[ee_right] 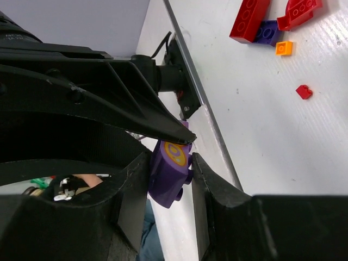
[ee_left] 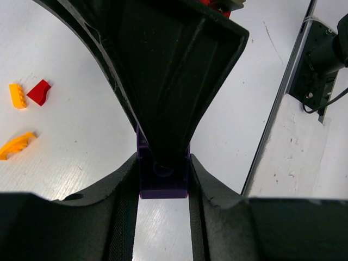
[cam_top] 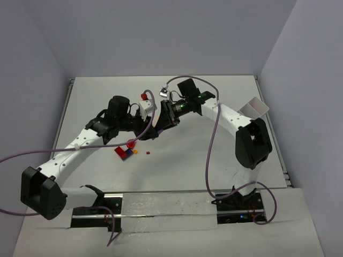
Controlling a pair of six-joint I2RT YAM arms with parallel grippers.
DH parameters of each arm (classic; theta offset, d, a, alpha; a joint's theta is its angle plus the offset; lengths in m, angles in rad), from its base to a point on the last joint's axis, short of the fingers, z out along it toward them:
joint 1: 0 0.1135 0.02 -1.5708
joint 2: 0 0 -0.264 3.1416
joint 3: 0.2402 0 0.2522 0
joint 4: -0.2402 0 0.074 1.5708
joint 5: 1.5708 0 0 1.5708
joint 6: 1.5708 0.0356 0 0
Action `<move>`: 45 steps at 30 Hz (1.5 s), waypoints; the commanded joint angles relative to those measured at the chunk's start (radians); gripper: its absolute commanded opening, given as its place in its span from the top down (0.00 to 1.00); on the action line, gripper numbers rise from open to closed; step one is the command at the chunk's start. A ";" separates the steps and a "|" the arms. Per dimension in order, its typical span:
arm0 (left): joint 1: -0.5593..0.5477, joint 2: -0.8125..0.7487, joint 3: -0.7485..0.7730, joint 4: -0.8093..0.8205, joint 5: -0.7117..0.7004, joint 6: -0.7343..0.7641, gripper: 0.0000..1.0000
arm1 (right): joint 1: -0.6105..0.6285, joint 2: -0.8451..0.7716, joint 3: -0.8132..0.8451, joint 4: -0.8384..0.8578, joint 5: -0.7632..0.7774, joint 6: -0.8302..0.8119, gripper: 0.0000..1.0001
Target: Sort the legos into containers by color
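My two grippers meet above the table's middle. My left gripper (cam_top: 149, 131) (ee_left: 163, 182) is shut on a purple lego (ee_left: 163, 187), and the right gripper's black finger (ee_left: 174, 81) covers its top. My right gripper (cam_top: 162, 123) (ee_right: 169, 166) is shut on a purple lego with an orange print (ee_right: 169, 176), under the left gripper's finger. I cannot tell whether these are one piece or two joined. Loose legos lie below on the table: a red brick (cam_top: 119, 151) (ee_right: 249, 19), a purple one (cam_top: 126, 156) (ee_right: 267, 32), a red wedge (cam_top: 131, 143) (ee_right: 299, 12), a small orange one (ee_right: 284, 48) and a small red one (cam_top: 148, 153) (ee_right: 304, 92). A white container (cam_top: 256, 107) stands at the right.
An orange brick (ee_left: 17, 95), a red wedge (ee_left: 39, 92) and an orange curved piece (ee_left: 16, 145) lie on the table in the left wrist view. A red knob on a white block (cam_top: 143, 97) sits behind the grippers. Purple cables loop over both arms.
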 commanded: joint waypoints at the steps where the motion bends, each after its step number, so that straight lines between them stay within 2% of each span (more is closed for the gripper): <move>1: -0.011 0.009 0.058 0.030 -0.010 0.008 0.97 | 0.015 0.006 0.016 0.034 -0.068 0.001 0.97; 2: -0.012 0.009 0.059 0.026 -0.018 0.011 0.94 | 0.015 0.006 0.020 0.024 -0.068 -0.006 1.00; 4: -0.012 0.014 0.062 0.016 -0.039 0.011 0.85 | 0.011 -0.001 0.020 0.012 -0.060 -0.019 1.00; 6: -0.012 0.018 0.065 0.006 -0.055 0.017 0.72 | 0.006 -0.008 0.020 -0.005 -0.052 -0.038 1.00; 9: -0.012 0.021 0.067 -0.021 -0.084 0.025 0.41 | -0.024 -0.028 0.020 -0.034 -0.028 -0.075 1.00; 10: -0.010 0.016 0.065 -0.029 -0.097 0.027 0.22 | -0.045 -0.038 0.025 -0.055 -0.017 -0.096 1.00; 11: -0.009 0.011 0.062 -0.033 -0.107 0.028 0.11 | -0.066 -0.048 0.029 -0.084 -0.009 -0.116 1.00; 13: -0.008 0.004 0.059 -0.041 -0.117 0.027 0.03 | -0.098 -0.059 0.042 -0.136 0.013 -0.162 1.00; 17: 0.014 -0.014 0.055 -0.055 -0.114 0.035 0.01 | -0.212 -0.077 0.118 -0.360 0.119 -0.370 1.00; 19: 0.026 -0.019 0.056 -0.060 -0.109 0.039 0.01 | -0.257 -0.094 0.117 -0.407 0.148 -0.437 1.00; 28: 0.053 0.004 0.055 -0.088 -0.181 0.047 0.01 | -0.542 -0.189 0.163 -0.572 0.498 -0.815 1.00; 31: 0.060 0.043 0.085 -0.109 -0.182 0.046 0.01 | -0.622 -0.189 0.197 -0.586 0.597 -0.944 1.00; 38: 0.068 0.095 0.128 -0.133 -0.173 0.049 0.01 | -0.698 -0.199 0.196 -0.521 0.796 -1.143 1.00; 45: 0.095 0.115 0.131 -0.132 -0.167 0.041 0.01 | -0.742 -0.146 0.205 -0.480 0.890 -1.205 1.00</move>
